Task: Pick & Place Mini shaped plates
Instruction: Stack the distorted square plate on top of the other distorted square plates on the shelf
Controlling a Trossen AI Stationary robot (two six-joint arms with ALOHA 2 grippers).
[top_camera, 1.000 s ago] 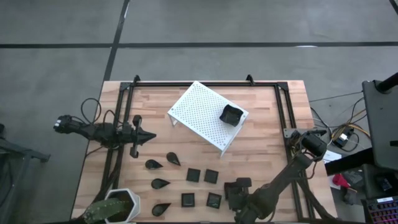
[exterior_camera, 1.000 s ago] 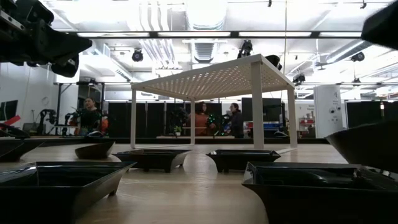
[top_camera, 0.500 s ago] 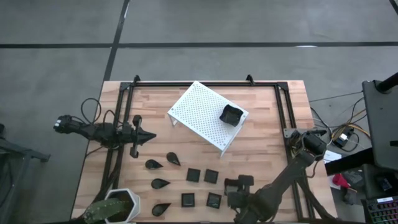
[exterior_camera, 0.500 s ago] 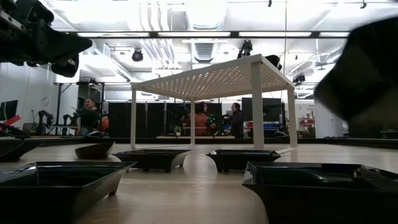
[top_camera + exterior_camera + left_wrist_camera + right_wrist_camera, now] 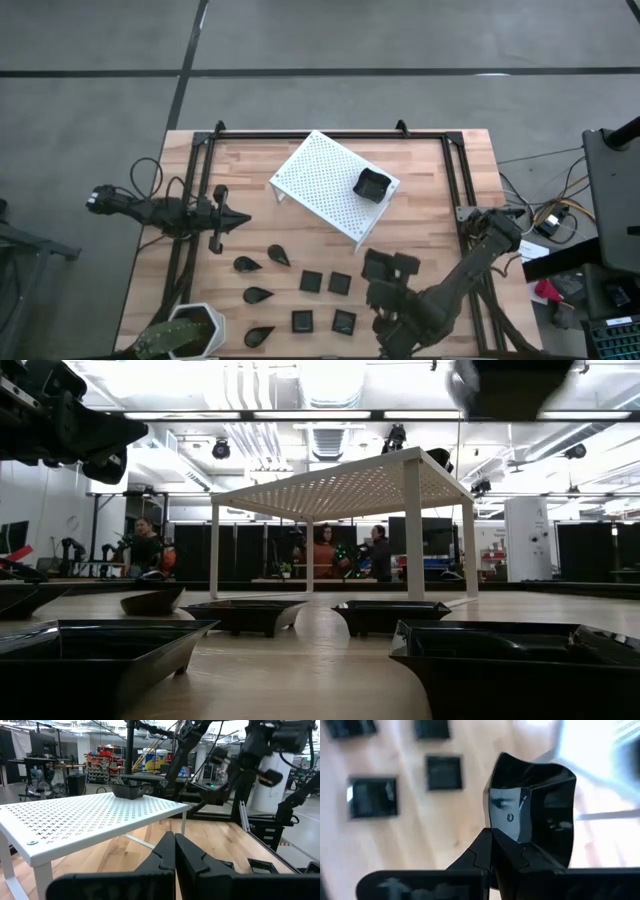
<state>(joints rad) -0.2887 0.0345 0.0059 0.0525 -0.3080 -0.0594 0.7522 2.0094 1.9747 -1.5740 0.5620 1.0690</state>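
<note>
My right gripper (image 5: 389, 281) hangs above the table's near right part, shut on a black wavy-rimmed square plate (image 5: 532, 802), which also shows blurred at the top of the low view (image 5: 510, 384). Several more mini plates lie flat on the wood: teardrop ones (image 5: 257, 295) and small squares (image 5: 311, 282). Another wavy plate (image 5: 372, 184) stands on the white perforated rack (image 5: 325, 180). My left gripper (image 5: 238, 219) waits shut at the table's left side, pointing level toward the rack (image 5: 90, 815). My right gripper pinches one side wall of the plate (image 5: 502, 822) between its two fingers (image 5: 481, 851). The fingers slant downward at it. The plate is lifted clear of the table and tilted, its hollow side facing the wrist camera.
A white hexagonal plant pot (image 5: 192, 332) stands at the near left corner. A black frame (image 5: 455, 190) runs along the table's edges. The rack's legs (image 5: 414, 530) stand on the wood in mid table. People show in the room far behind.
My right gripper has risen from the near right of the table and shifted a little toward the far edge, rolling and tipping as it went. The wavy plate has come up with it, from just above the wood to well clear of it.
</note>
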